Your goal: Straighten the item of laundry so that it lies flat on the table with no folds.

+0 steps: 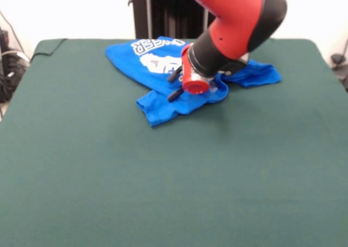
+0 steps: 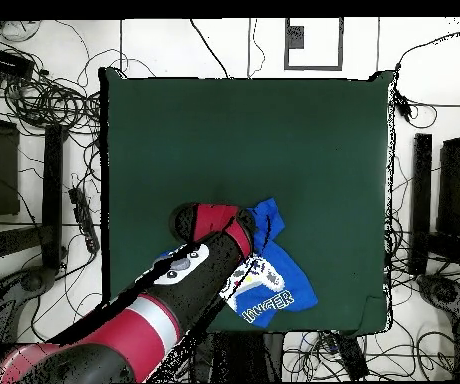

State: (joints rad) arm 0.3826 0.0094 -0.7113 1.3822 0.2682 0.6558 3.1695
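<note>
The blue T-shirt (image 1: 163, 67) lies rumpled near the green table's (image 1: 163, 176) far edge, one sleeve folded, white lettering showing. Over its middle the red-and-black arm's gripper (image 1: 175, 84) presses down; I cannot tell whether it grips any cloth.

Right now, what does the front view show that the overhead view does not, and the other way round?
Only the front view shows the T-shirt's sleeve reaching out past the arm, a folded flap of cloth lying nearest the camera, and two dark claw fingers over the shirt. Only the overhead view shows the whole table outline, with the shirt close to the edge on the robot's side, and cables on the floor around it. Both show the blue shirt rumpled, its white print facing up, and the arm partly covering it.
</note>
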